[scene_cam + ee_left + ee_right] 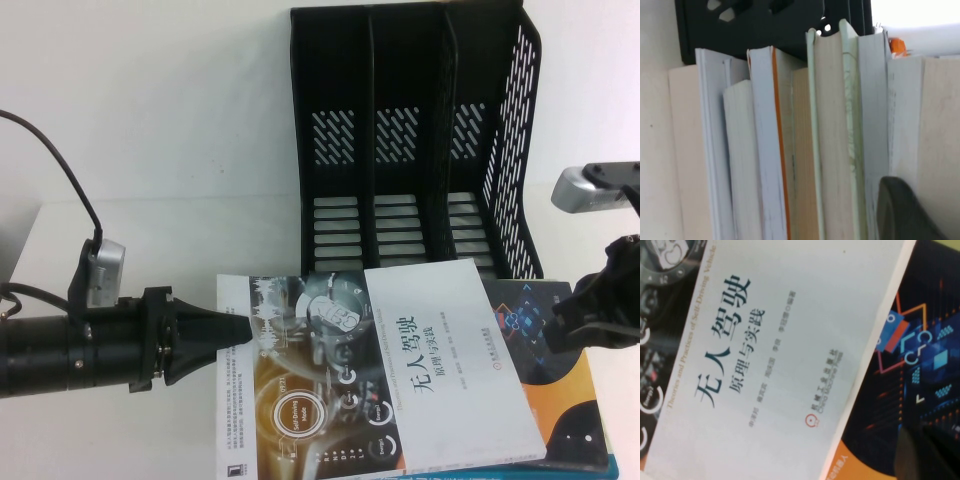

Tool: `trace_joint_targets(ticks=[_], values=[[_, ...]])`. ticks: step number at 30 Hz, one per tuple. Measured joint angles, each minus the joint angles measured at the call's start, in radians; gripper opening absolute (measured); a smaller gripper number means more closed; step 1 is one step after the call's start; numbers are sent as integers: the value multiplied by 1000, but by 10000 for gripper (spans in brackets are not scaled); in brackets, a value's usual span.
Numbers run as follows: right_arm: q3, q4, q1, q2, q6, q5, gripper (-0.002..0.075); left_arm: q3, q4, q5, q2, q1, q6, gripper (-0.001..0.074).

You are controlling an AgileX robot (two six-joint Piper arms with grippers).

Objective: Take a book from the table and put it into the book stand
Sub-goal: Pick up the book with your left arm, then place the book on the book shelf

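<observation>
- The table point(150, 120) is white and bears everything.
- The stand point(415, 130) sits at the far side, upright, its three slots facing the robot.
- The book point(400, 370) lies flat on top of a stack just in front of the stand, white half to the right, dashboard photo to the left.
- A navy book point(570, 400) lies under it, showing at the right.
- The left gripper point(240, 328) is low at the book's left edge; whether it grips I cannot tell.
- The right gripper point(560, 325) hangs over the navy book, fingers closed, empty.
</observation>
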Motion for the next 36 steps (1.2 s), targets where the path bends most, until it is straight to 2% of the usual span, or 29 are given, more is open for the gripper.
trace_joint_targets(ticks=[8, 15, 20, 29, 36], values=[[0, 0, 0, 0, 0, 0, -2, 0, 0, 0, -13, 0, -8, 99], [0, 0, 0, 0, 0, 0, -2, -57, 33, -4, -124, 0, -70, 99], [0, 0, 0, 0, 0, 0, -2, -205, 76, 0, -199, 0, -180, 99], [0, 0, 0, 0, 0, -2, -2, -622, 252, -8, -210, -5, -378, 99], [0, 16, 0, 0, 0, -11, -2, -822, 372, -119, -150, -103, -459, 99]])
